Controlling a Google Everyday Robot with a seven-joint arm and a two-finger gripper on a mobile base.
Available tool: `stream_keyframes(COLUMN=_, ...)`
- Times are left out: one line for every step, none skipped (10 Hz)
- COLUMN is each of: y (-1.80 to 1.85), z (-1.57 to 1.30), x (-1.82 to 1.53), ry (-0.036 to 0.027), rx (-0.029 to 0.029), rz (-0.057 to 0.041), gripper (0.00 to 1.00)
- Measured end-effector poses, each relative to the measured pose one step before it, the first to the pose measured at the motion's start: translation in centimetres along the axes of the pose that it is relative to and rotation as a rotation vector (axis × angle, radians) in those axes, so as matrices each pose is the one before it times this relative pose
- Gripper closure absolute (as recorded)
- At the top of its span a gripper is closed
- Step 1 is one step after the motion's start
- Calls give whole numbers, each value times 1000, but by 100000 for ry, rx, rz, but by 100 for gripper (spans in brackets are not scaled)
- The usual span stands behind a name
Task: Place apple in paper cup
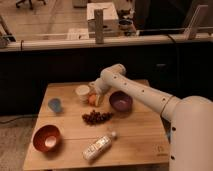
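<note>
The cream-white paper cup (pixel 82 92) stands upright on the wooden table (pixel 140 135), at the back, left of centre. The orange-yellow apple (pixel 91 100) sits on the table just to the right of the cup, touching or nearly touching it. My gripper (pixel 96 96) hangs from the white arm directly at the apple, on its right side, low over the table. The gripper partly hides the apple.
A purple bowl (pixel 120 101) sits right of the gripper. Dark red grapes (pixel 96 117) lie in front of the apple. A light blue cup (pixel 55 105) stands at the left, an orange-red bowl (pixel 46 138) at the front left, and a white bottle (pixel 99 146) lies at the front.
</note>
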Motion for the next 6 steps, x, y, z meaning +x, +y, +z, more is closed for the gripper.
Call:
stream_keyframes(y=236, z=239, x=248, ry=-1510, rx=735, rz=3130, gripper=20)
stream_keyframes(y=404, z=693, x=224, ry=-2321, rx=520, rz=4696, gripper=20)
stream_keyframes(y=270, z=279, x=750, ry=-994, rx=284, rz=4393, gripper=20)
stream_keyframes(y=130, z=512, x=355, ry=-1152, rx=-281, rz=2050, gripper=20)
stream_keyframes(y=48, z=676, x=266, ry=-1372, rx=-605, rz=1024, gripper=20)
stream_keyframes(y=-59, z=399, x=27, ry=-854, rx=-453, rz=519, gripper=20)
